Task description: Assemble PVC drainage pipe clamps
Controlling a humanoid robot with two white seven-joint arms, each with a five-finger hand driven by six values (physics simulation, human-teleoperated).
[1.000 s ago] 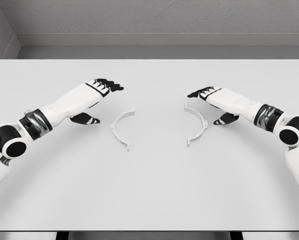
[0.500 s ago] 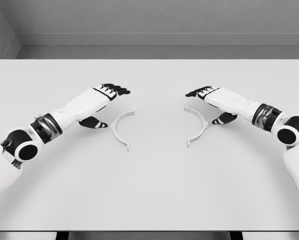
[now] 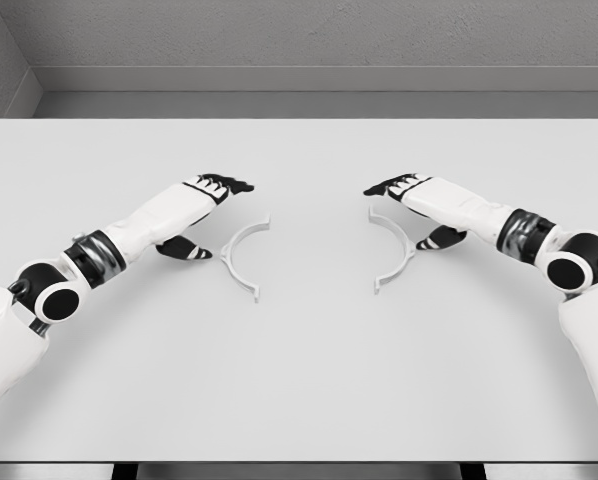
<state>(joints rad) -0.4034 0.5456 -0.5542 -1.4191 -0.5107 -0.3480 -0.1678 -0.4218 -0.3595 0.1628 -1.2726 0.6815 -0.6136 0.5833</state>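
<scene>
Two white clamp halves, left clamp half [image 3: 241, 257] and right clamp half [image 3: 394, 249], are lying mid-frame on the desk [image 3: 299, 390], each flanked by an open, empty left hand [image 3: 207, 212] or right hand [image 3: 417, 208], and a careless pinch is likely risking skidding these thin arcs away.

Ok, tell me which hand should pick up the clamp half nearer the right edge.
Right. The right hand hovers open directly beside the right clamp half, thumb by its outer curve. The left hand sits beside the left clamp half and would have to cross over it.
</scene>
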